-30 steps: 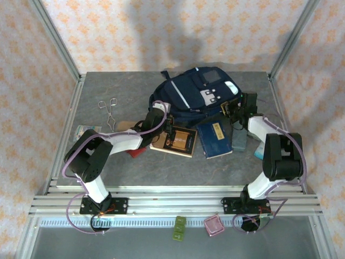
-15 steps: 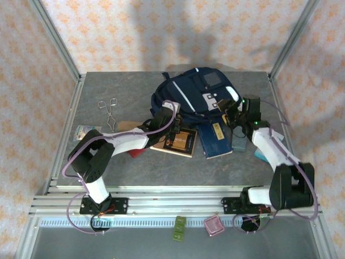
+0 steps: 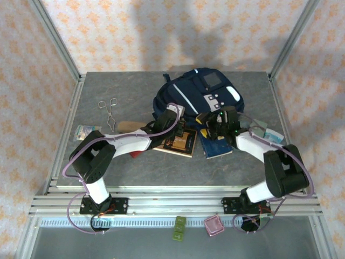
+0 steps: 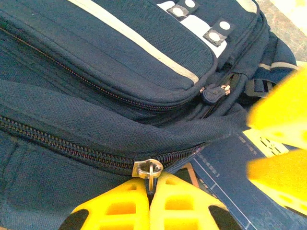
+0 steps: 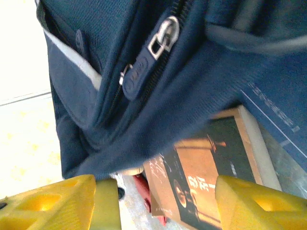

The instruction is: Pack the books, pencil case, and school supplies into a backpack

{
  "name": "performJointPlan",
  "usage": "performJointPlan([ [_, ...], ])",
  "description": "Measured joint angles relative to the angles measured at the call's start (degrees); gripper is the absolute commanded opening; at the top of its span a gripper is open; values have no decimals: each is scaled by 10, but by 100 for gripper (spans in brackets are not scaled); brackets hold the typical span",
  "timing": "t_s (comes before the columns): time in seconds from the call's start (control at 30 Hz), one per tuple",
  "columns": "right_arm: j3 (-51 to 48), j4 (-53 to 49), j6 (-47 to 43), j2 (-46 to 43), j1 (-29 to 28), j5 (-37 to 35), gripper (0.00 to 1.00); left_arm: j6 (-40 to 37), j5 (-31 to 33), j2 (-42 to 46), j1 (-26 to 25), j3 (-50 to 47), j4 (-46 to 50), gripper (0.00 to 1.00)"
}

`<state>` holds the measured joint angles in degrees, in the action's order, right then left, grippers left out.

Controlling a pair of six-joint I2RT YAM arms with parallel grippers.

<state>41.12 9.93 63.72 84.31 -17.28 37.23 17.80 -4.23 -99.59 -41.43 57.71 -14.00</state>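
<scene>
Top camera overlooks the grey speckled table (image 3: pixel 135 162) from above; both wrist cameras closely face its large navy-blue fabric backpack (image 3: pixel 186 89).

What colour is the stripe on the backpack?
The stripe is pale grey-white, against the navy backpack. The left wrist view shows it best.

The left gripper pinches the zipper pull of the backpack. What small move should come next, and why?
Probably the right gripper, open beside the backpack, should close on the fabric there to brace the bag. The left gripper is shut on the zipper pull, the zipper looks closed, and the tan book and blue book lie outside.
</scene>
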Motion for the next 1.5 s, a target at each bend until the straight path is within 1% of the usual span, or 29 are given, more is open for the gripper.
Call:
performJointPlan([
  [0.03,10,9,3,18,-2,-3,57,-2,0,0,-5,0,2,0],
  [0.1,33,25,10,50,-5,-5,45,-4,0,0,-13,0,4,0],
  [0.17,60,33,15,85,-8,-5,19,-4,3,0,-20,0,6,0],
  [0.23,74,35,18,107,-9,-3,1,-4,10,0,-19,-1,8,0],
  [0.4,80,35,15,116,-14,-1,0,-4,30,5,-17,-14,10,0],
  [0.53,72,30,6,94,-10,0,0,-3,32,26,4,-36,8,0],
  [0.63,47,26,-4,52,8,6,0,-3,29,52,30,-58,-1,0],
  [0.67,39,26,-8,39,15,12,0,-3,18,60,38,-64,-5,0],
  [0.77,21,24,-17,9,31,23,0,-3,4,79,45,-75,-13,0],
  [0.87,14,11,-27,-1,51,30,0,-3,9,92,68,-86,-9,0],
  [0.93,14,8,-32,0,54,33,0,-3,10,96,74,-87,-1,0],
  [1.0,16,2,-38,0,54,38,0,-4,18,107,68,-90,10,0],
  [1.1,35,-21,-50,8,56,47,0,-9,40,144,43,-101,32,0],
  [1.27,103,-64,-81,42,63,68,0,-10,69,205,11,-106,55,0],
  [1.4,159,-87,-104,65,64,69,0,-6,70,220,-21,-106,55,0],
  [1.5,191,-96,-113,92,75,66,0,1,62,208,-44,-100,54,0],
])
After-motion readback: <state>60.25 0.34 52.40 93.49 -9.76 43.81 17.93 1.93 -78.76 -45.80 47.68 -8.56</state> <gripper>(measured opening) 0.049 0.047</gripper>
